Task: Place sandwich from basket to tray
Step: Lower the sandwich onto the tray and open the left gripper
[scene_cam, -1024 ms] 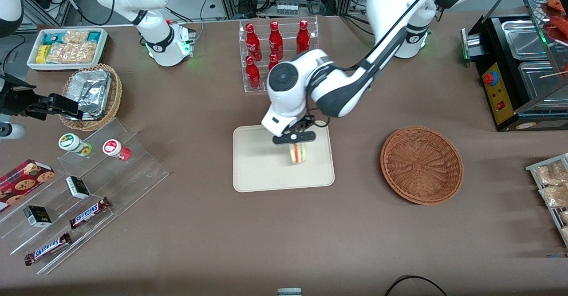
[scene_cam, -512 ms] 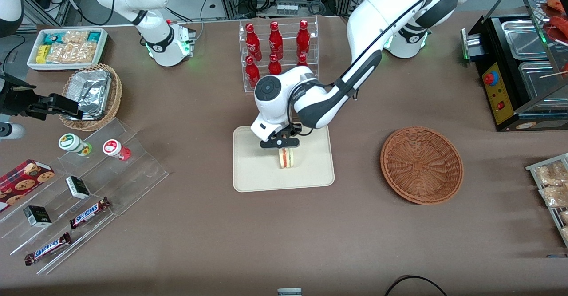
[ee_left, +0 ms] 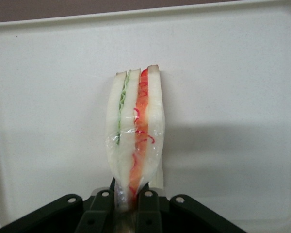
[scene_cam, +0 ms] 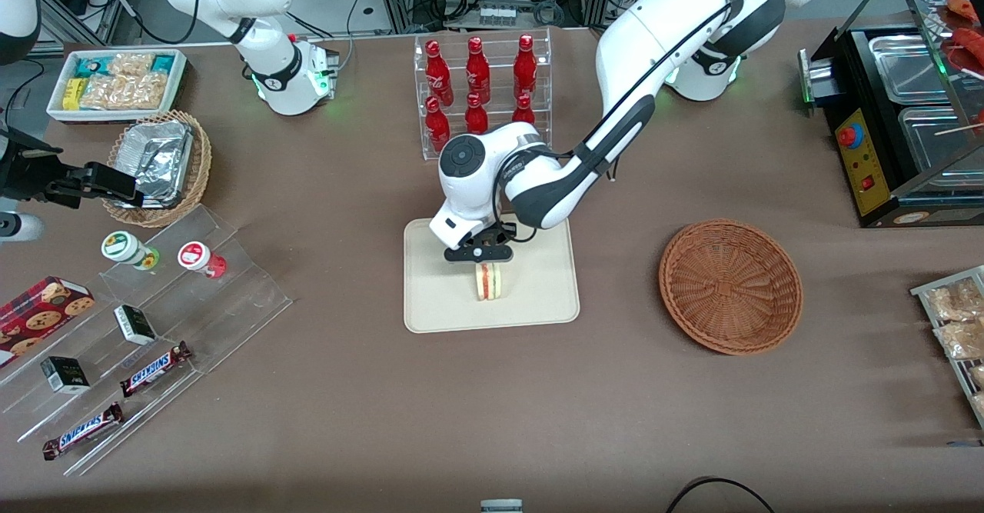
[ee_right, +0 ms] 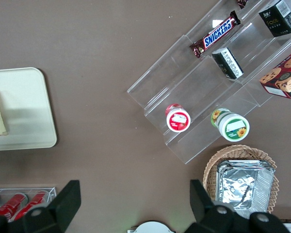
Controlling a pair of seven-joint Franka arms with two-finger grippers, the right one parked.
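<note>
Left gripper (scene_cam: 478, 254) sits low over the tray (scene_cam: 438, 298), fingers (ee_left: 146, 206) pinched narrow on one end of the sandwich (scene_cam: 489, 281), w/ the clear wrap bunched between the pads. Sandwich stands on edge, layers vertical: pale bread outside, green filling toward one finger, red-orange toward the other. Long axis runs straight out from the fingertips; in the wrist view the sandwich (ee_left: 135, 133) reaches from the pads out toward the tray's rim (ee_left: 136, 17), widest around its middle, narrowing into the grip. In front view it pokes out from under the gripper toward the camera, roughly mid-tray. Can't tell if its lower edge touches the tray or hangs just above. Basket (scene_cam: 730, 286) holds nothing, well apart from the fingers toward the working arm's end of the table. Rack of red bottles (scene_cam: 478, 82) stands farther from the camera than the gripper.
</note>
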